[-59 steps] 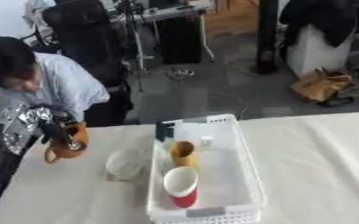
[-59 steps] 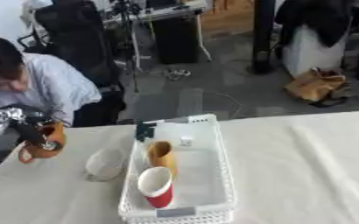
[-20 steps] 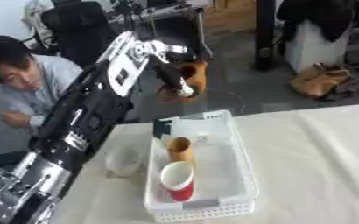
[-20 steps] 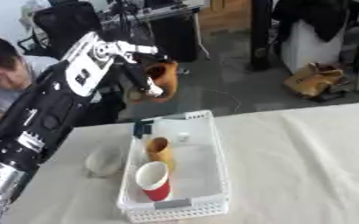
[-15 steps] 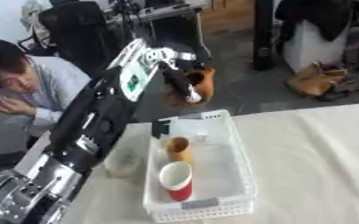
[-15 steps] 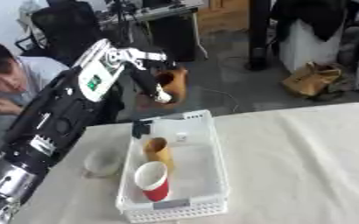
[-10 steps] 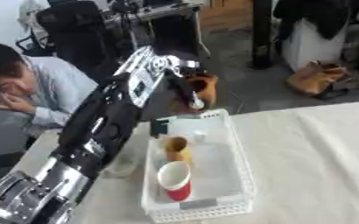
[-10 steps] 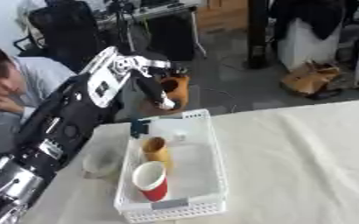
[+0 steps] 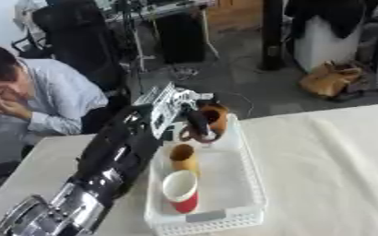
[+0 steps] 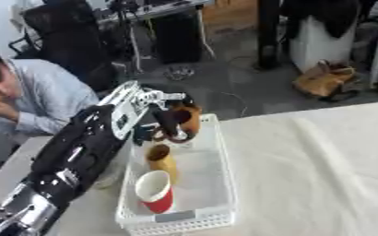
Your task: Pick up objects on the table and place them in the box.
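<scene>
My left robot hand (image 9: 194,125) closed round brown mug-like object (image 9: 214,120), held above far end of white box (image 9: 249,184). Yellow cup (image 9: 182,157) and red cup (image 9: 180,191) already inside box, nearer me. Best move, I judge: lower straight into free far end, clear of yellow cup, release low. Contact with box rim unclear. Right robot hand out of view.

My left hand (image 9: 194,123) covers much of the blurred brown object (image 9: 215,120) at the 12 o'clock end of the box (image 9: 249,184).
</scene>
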